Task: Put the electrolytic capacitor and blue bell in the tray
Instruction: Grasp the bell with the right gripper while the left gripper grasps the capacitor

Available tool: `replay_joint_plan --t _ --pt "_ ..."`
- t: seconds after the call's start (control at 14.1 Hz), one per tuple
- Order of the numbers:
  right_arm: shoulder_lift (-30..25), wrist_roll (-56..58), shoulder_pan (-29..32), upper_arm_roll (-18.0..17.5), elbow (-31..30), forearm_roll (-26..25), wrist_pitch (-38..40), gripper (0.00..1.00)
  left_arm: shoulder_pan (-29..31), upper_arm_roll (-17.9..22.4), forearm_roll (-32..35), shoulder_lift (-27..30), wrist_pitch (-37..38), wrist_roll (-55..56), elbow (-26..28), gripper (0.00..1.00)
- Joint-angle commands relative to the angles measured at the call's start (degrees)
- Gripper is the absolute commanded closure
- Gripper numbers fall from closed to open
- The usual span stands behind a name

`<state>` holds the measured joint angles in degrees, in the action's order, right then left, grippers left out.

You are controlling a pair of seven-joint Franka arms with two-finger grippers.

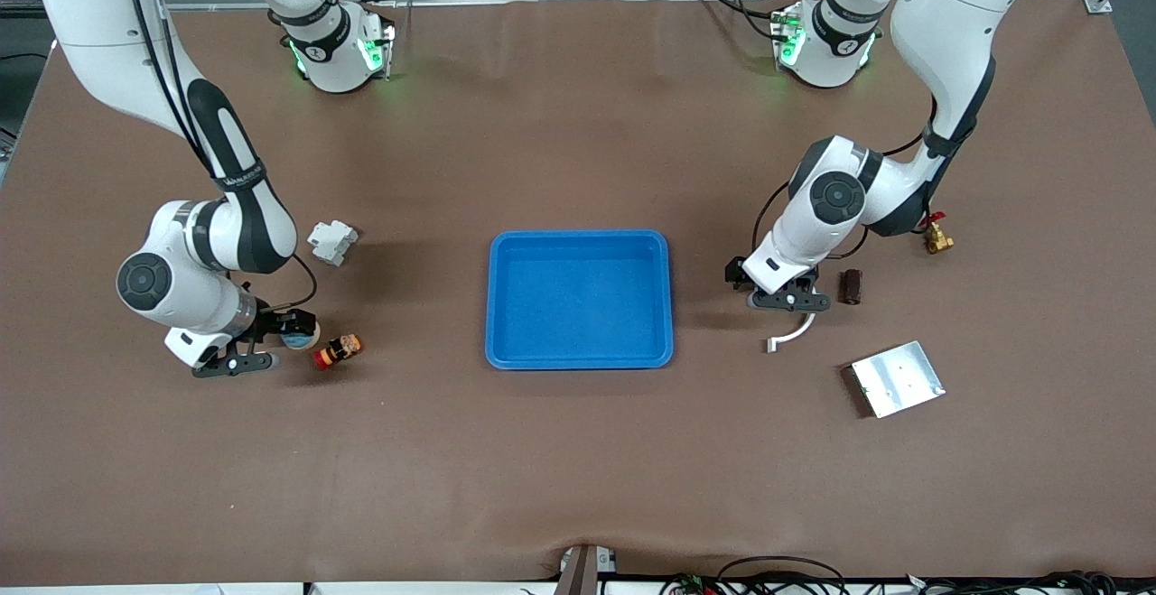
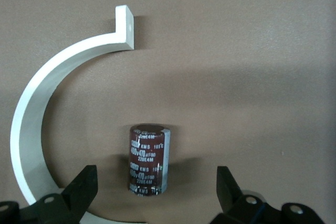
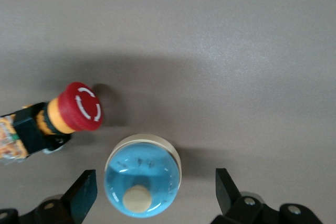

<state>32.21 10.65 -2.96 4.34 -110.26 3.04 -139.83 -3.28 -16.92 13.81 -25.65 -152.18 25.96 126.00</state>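
Observation:
The electrolytic capacitor (image 1: 850, 286), a dark brown cylinder with white print, lies on the table beside a white curved bracket (image 1: 795, 331). My left gripper (image 1: 790, 300) hangs open over this spot. In the left wrist view the capacitor (image 2: 149, 159) shows below and between the open fingers of the left gripper (image 2: 156, 174), untouched. The blue bell (image 1: 298, 335), a clear blue dome with a pale knob, sits by my right gripper (image 1: 262, 342). The right wrist view has the bell (image 3: 143, 174) between the spread fingers of the right gripper (image 3: 155, 178), with gaps on both sides. The bright-blue tray (image 1: 580, 356) lies mid-table, with nothing in it.
A red emergency button (image 1: 339, 351) lies right beside the bell, toward the tray. A white plastic part (image 1: 332, 241) sits farther from the front camera than the bell. A brass valve (image 1: 937, 238) and a silver metal plate (image 1: 897, 378) lie toward the left arm's end.

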Motion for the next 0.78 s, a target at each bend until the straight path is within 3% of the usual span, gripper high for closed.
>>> replay_joint_plan --t 0.0,0.07,0.21,0.28,0.57,0.71 --pt "1.01 0.69 0.85 -0.65 0.04 0.21 -0.88 0.00 0.29 -0.05 2.01 -0.54 -1.10 1.02 -0.41 0.18" --pt "1.01 0.60 0.50 -0.65 0.04 0.30 -0.71 0.00 0.46 0.04 2.10 -0.80 -1.19 1.02 -0.40 0.55" --pt "1.01 0.52 0.59 -0.73 0.13 0.48 -0.88 0.00 0.47 0.22 2.89 -0.98 -1.19 1.02 -0.40 0.93" --pt "1.19 0.34 0.59 -0.82 0.13 0.57 -0.88 0.00 0.47 0.30 3.24 -0.98 -1.19 1.02 -0.40 1.00" --pt "1.19 -0.01 0.76 -1.26 -0.05 0.74 -0.71 0.00 0.73 0.31 3.33 -0.55 -1.10 4.42 -0.40 1.00" --pt "1.28 0.42 0.33 -1.26 -0.22 4.15 -0.62 0.00 0.82 0.22 3.24 0.68 -0.49 11.27 -0.58 1.00"
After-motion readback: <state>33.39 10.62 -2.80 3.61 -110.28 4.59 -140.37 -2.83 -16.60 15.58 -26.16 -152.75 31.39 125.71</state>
